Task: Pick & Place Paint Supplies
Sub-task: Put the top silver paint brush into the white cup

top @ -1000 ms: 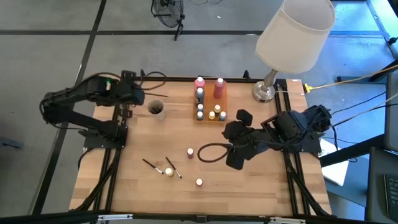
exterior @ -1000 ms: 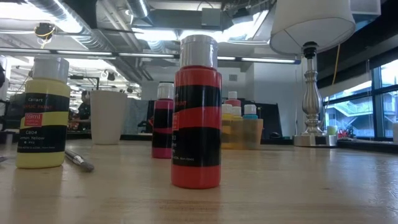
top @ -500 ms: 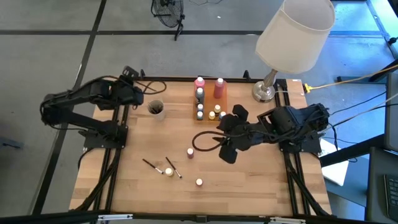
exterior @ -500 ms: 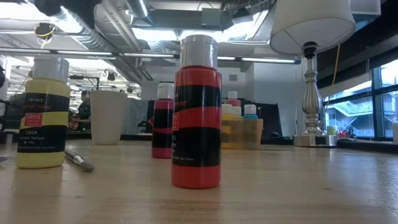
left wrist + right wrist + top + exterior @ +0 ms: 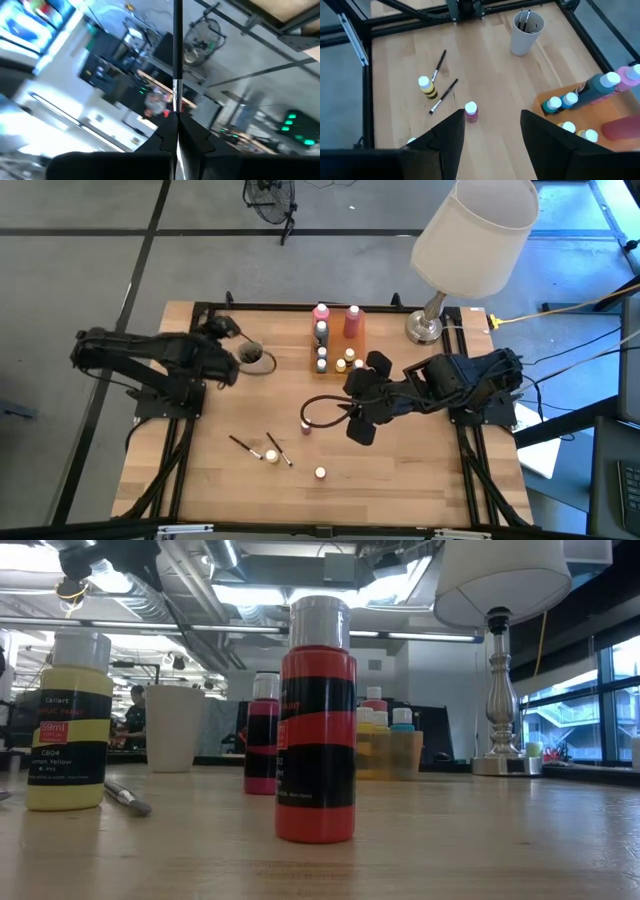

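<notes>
My left gripper (image 5: pixel 234 352) hangs just left of the white cup (image 5: pixel 252 358) and is shut on a thin dark brush (image 5: pixel 176 60). My right gripper (image 5: pixel 352 396) hovers open over the table's middle, above and right of the pink bottle (image 5: pixel 471 111). A yellow bottle (image 5: pixel 426 87) and a red bottle (image 5: pixel 316 730) stand upright on the wood. Two brushes (image 5: pixel 444 95) lie flat near them. Several bottles stand in the wooden tray (image 5: pixel 338 348). My left gripper pinches the brush between its two shut fingers (image 5: pixel 176 142), at the metal band (image 5: pixel 175 97). The brush lies along the fingers and its long dark shaft sticks out past the fingertips. It is lifted clear of the table.
A lamp with a white shade (image 5: pixel 475 235) and metal base (image 5: pixel 425 330) stands at the far right corner. The cup holds other brushes. A black cable loop (image 5: pixel 320 412) sticks out over my right gripper. Bare wood lies along the near edge (image 5: pixel 400 490).
My left gripper has rolled beside the cup, hardly shifting its place, with the brush in its fingers. My right gripper has drifted a little toward the table's left, staying open.
</notes>
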